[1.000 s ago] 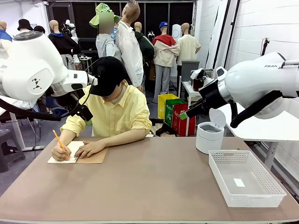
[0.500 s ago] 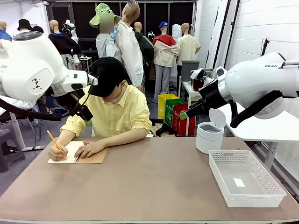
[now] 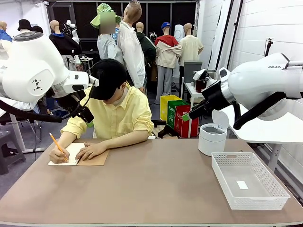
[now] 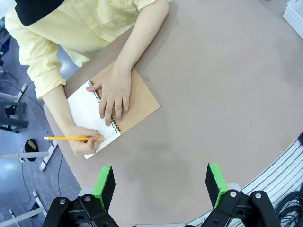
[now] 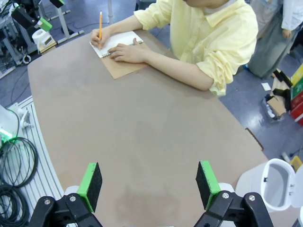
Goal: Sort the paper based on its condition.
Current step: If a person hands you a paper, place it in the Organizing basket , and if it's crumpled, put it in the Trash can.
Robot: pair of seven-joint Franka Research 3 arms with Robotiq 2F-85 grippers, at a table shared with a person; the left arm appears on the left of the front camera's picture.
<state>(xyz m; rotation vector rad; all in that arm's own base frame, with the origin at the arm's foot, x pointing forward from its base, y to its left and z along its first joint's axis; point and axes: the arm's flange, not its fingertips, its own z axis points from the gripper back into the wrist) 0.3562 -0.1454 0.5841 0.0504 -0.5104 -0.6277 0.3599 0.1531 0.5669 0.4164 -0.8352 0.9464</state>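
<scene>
Step in hand: waiting, sorting not yet begun. The person sits at the far left of the worktop (image 3: 156, 184), writing with an orange pencil (image 3: 57, 143) held in one hand (image 3: 60, 155). The other hand (image 4: 112, 92) lies flat across the spiral notebook (image 4: 142, 99).

Paper: the white page (image 4: 84, 105) under the pencil is bound in the notebook. I judge it is the sheet to be sorted once it comes out.

Left end effector (image 4: 159, 178): high over the near worktop, jaws spread wide, nothing between the green pads.
Right end effector (image 5: 148, 183): raised over the worktop, jaws equally wide, nothing held.

Receptacles, robot's right side: a white mesh basket (image 3: 220, 179) near the edge, with a tiny white tag (image 3: 242, 185) on its floor. Just behind it stands a small white bin (image 3: 208, 142), lid tipped up.

Next move, by judgement: a page must first be freed and laid down or offered. Its condition must be read before a receptacle is chosen. A thin sheet lying flat calls for an edge or corner pinch.

Legible text: partial lettering "FRAN" (image 3: 275, 66) on the right arm casing. The pencil marks on the page are too small to read.
</scene>
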